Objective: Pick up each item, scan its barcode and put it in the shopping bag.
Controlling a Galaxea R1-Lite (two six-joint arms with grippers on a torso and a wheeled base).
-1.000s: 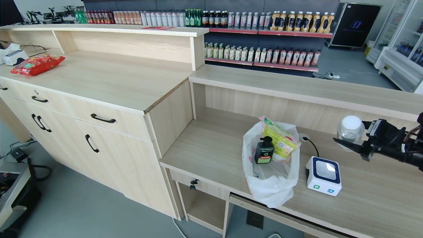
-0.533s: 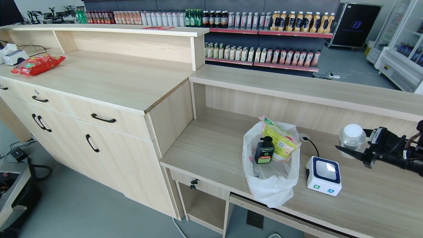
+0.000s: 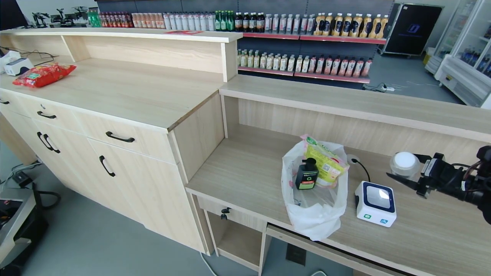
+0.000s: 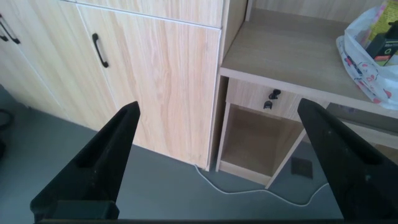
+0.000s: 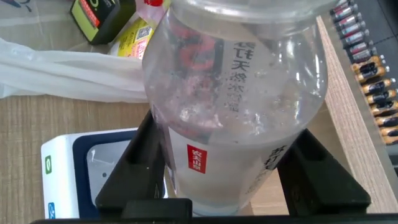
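Note:
A clear plastic bottle (image 3: 403, 161) with a white cap hangs above the low counter (image 3: 249, 172), just right of and beyond the white barcode scanner (image 3: 375, 203). My right gripper (image 3: 401, 170) is shut on it; in the right wrist view the bottle (image 5: 239, 106) sits between the black fingers (image 5: 134, 168), above the scanner (image 5: 93, 168). The white shopping bag (image 3: 314, 207) stands left of the scanner and holds a black bottle (image 3: 306, 175) and a yellow packet (image 3: 326, 161). My left gripper (image 4: 217, 168) hangs open and empty, low in front of the cabinet (image 4: 155, 74).
A red snack bag (image 3: 43, 74) and a small white device (image 3: 15, 66) lie on the higher counter at far left. A cable (image 3: 360, 166) runs from the scanner to the back wall. Store shelves (image 3: 303, 38) with drinks stand behind the counter.
My right gripper has lowered the clear bottle towards the counter and tipped it, so its cap now faces more upward at the head camera.

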